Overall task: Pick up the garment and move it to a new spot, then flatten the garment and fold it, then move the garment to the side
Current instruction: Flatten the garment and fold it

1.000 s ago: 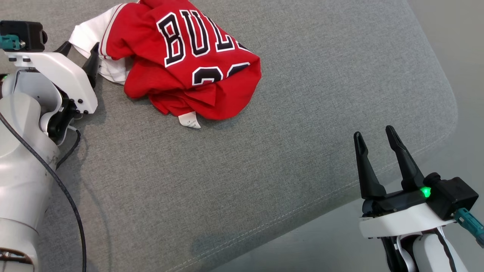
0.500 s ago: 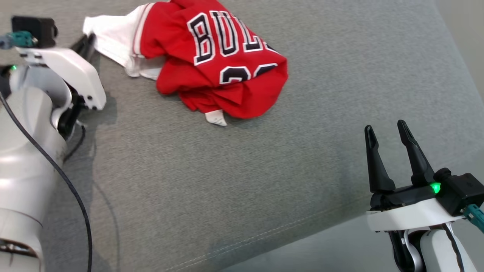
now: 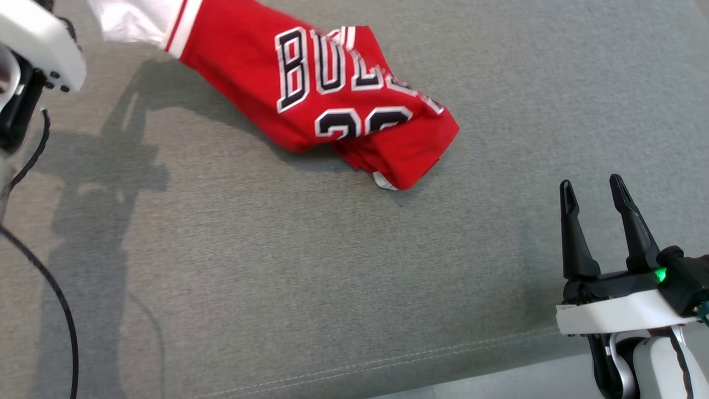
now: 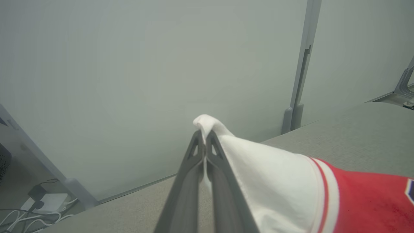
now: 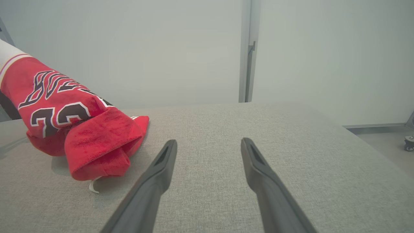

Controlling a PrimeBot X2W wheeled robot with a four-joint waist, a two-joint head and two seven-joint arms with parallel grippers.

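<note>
The jersey (image 3: pixel 310 94) is cut off by the head view's top edge.

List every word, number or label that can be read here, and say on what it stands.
"BUL", further letters lost in a fold: on the red jersey.
Two digits below, the first seemingly "2", cut by the fold: not fully readable.
Print on the white tag at its edge: too small to read.

The garment (image 3: pixel 332 100) lies across the far half of the counter (image 3: pixel 277 266), ahead and left of centre. Its left end rises off the counter to my left jaws, which pinch its corner. My right jaws hang over the near right edge, well apart from it. A wall (image 5: pixel 129 48) stands behind the counter.
</note>
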